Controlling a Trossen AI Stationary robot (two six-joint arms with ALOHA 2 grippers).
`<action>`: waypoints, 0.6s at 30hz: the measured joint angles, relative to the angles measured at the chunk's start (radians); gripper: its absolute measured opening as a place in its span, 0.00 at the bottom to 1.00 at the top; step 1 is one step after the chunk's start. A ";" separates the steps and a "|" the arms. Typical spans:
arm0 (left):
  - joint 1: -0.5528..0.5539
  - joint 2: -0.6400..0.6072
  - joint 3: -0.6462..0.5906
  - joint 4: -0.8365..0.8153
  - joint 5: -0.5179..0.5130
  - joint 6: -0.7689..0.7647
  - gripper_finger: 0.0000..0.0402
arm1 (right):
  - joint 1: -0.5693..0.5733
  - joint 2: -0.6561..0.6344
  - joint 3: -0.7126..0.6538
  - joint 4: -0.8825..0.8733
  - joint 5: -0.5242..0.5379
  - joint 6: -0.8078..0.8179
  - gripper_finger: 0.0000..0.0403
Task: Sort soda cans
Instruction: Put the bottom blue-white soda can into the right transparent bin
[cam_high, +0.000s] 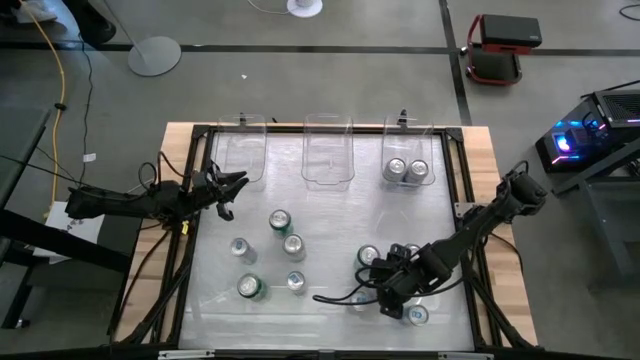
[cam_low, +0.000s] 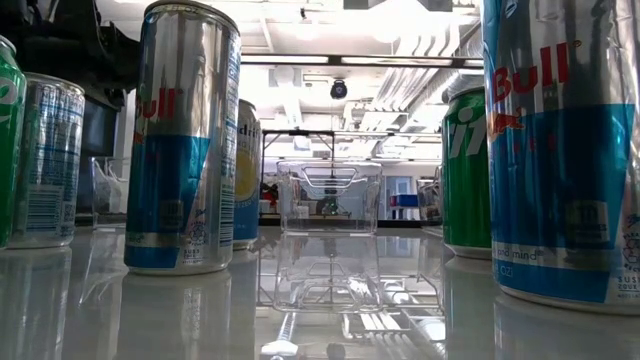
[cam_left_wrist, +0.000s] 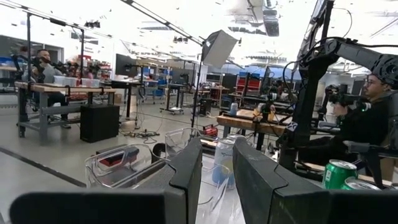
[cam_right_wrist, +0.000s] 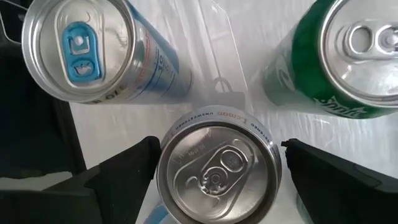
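Several soda cans stand upright on the glossy table (cam_high: 330, 215): a loose group left of centre (cam_high: 279, 220), a few at the near right (cam_high: 368, 257), and two inside the far right clear bin (cam_high: 408, 168). My right gripper (cam_right_wrist: 217, 168), at the near right (cam_high: 395, 292), points steeply down and is open. Its fingers (cam_right_wrist: 118, 171) stand on either side of a plain silver can top (cam_right_wrist: 217, 163); I see no touch. A blue-tabbed can (cam_right_wrist: 81, 46) and a green can (cam_right_wrist: 360, 50) stand just beyond it. My left gripper (cam_left_wrist: 216, 180) waits above the table's left edge (cam_high: 228, 187), narrowly open and with nothing in it.
Three clear bins line the far edge: left (cam_high: 240, 150), middle (cam_high: 328, 150), and right with the two cans. A black frame (cam_high: 462, 190) borders the table. In the low view, tall cans (cam_low: 185, 140) (cam_low: 565, 150) crowd the near edge. A seated person (cam_left_wrist: 367, 118) is beyond the table.
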 joint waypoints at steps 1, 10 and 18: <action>0.000 0.000 0.000 0.000 0.000 0.000 0.19 | 0.000 0.000 0.000 -0.004 0.000 -0.007 0.86; 0.000 0.000 0.000 0.000 -0.002 0.000 0.19 | -0.013 0.000 0.002 -0.006 -0.066 -0.004 0.86; 0.000 0.000 0.000 0.000 -0.002 0.000 0.19 | -0.026 -0.001 0.002 -0.002 -0.116 0.035 0.86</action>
